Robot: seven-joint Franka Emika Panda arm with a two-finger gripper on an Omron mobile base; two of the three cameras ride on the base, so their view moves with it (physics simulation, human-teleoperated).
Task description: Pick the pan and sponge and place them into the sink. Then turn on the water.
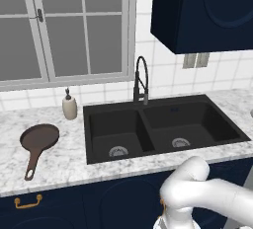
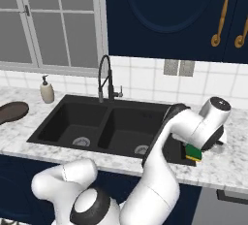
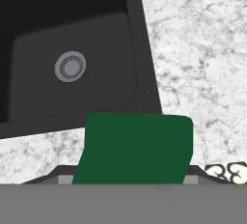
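One sponge (image 3: 137, 148), green top, yellow base.

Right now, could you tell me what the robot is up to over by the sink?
The arm is reaching over the right end of the marble counter, with its gripper at the green-topped sponge beside the black sink's right edge. In the hand view the sponge sits between the fingertips, with the right basin's drain beyond. Whether the grip has closed is unclear. The brown pan lies on the counter left of the sink, near the soap dispenser. No water runs from the faucet.
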